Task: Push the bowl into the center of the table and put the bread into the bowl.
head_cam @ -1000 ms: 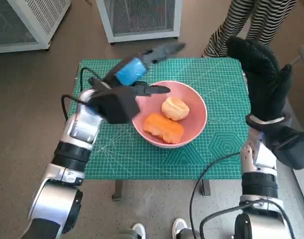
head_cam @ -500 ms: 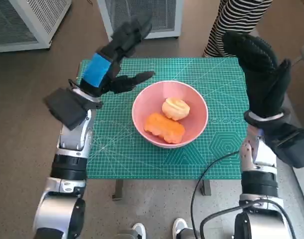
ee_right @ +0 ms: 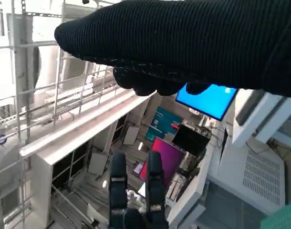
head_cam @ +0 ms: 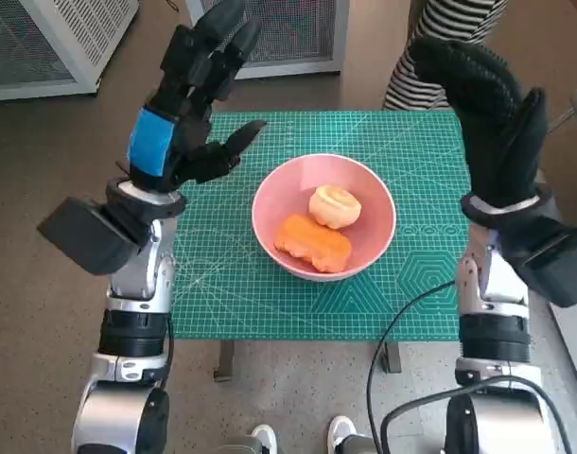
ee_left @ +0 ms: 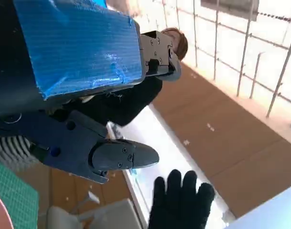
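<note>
Your left hand (head_cam: 180, 113) is raised above the far-left part of the worktop (head_cam: 222, 303), fingers spread and holding nothing, its blue-taped back turned to the head camera; your right hand (head_cam: 487, 113) is lifted at the right edge of the worktop, fingers extended together, also holding nothing; from the left wrist camera you see the blue tape and the black fingers (ee_left: 121, 155) apart in the air, with the gloved right hand showing beyond them; from the right wrist camera the glove lies as a dark band with the left hand's fingers upright in the distance. Between your two hands the pink bowl (head_cam: 323, 227) sits near the middle of the green worktop; inside it you have the orange bread (head_cam: 312, 242) on the near-left side and a pale round bun (head_cam: 334, 205) touching it on the far-right side. A person in striped clothing (head_cam: 440, 43) stands beyond the far edge.
</note>
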Robot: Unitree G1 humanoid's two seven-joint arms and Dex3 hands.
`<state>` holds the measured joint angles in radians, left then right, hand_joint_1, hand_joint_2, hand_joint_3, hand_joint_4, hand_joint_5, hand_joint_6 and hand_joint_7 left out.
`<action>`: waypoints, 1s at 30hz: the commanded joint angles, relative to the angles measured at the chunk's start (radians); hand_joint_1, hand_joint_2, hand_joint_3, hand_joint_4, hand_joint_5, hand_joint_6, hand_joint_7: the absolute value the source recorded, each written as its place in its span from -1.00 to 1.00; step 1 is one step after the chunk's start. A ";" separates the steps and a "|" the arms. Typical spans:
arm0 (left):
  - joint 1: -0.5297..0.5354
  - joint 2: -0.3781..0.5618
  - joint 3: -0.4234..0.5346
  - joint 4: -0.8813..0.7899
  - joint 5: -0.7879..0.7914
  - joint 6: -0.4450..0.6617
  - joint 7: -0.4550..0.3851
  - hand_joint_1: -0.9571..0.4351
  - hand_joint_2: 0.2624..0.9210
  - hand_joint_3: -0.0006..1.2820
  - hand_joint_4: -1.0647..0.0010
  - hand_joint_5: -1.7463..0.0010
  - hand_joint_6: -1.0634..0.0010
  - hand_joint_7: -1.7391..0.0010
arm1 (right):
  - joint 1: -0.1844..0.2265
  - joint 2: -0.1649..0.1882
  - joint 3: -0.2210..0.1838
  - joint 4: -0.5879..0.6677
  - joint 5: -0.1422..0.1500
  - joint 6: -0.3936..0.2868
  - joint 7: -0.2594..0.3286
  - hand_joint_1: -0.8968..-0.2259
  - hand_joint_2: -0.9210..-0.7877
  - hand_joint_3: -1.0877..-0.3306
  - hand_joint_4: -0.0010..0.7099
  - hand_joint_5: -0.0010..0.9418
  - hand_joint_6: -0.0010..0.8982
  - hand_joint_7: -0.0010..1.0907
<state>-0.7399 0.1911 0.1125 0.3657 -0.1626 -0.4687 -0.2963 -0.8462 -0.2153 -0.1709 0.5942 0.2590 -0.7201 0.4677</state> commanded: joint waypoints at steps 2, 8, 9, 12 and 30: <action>0.024 0.001 0.015 -0.029 -0.027 -0.026 -0.011 -0.47 1.00 -0.37 0.51 0.98 1.00 0.31 | -0.006 -0.001 0.013 0.021 -0.023 0.010 -0.006 -0.02 -1.00 -0.03 -0.32 -0.99 -1.00 0.13; 0.038 -0.007 0.018 -0.042 -0.070 -0.018 -0.041 -0.49 1.00 -0.37 0.51 0.98 0.98 0.32 | -0.012 0.004 0.021 0.019 -0.024 0.014 -0.002 -0.05 -1.00 -0.04 -0.32 -0.99 -0.98 0.14; 0.041 -0.007 0.017 -0.046 -0.072 -0.015 -0.044 -0.49 1.00 -0.37 0.51 0.98 0.98 0.32 | -0.013 0.004 0.022 0.020 -0.023 0.016 -0.002 -0.06 -1.00 -0.04 -0.32 -0.99 -0.98 0.14; 0.046 -0.006 0.015 -0.046 -0.071 -0.015 -0.050 -0.49 1.00 -0.36 0.53 0.99 0.97 0.31 | -0.017 0.003 0.023 0.024 -0.022 0.018 0.000 -0.08 -1.00 -0.03 -0.32 -0.99 -0.97 0.15; 0.069 -0.011 0.013 -0.102 -0.062 0.029 -0.033 -0.50 1.00 -0.35 0.63 1.00 1.00 0.37 | -0.030 -0.004 0.027 0.010 -0.046 0.020 -0.025 -0.02 -1.00 -0.04 -0.30 -0.99 -0.97 0.16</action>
<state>-0.6818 0.1856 0.1234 0.2850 -0.2206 -0.4459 -0.3373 -0.8794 -0.2168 -0.1487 0.6020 0.2278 -0.7112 0.4510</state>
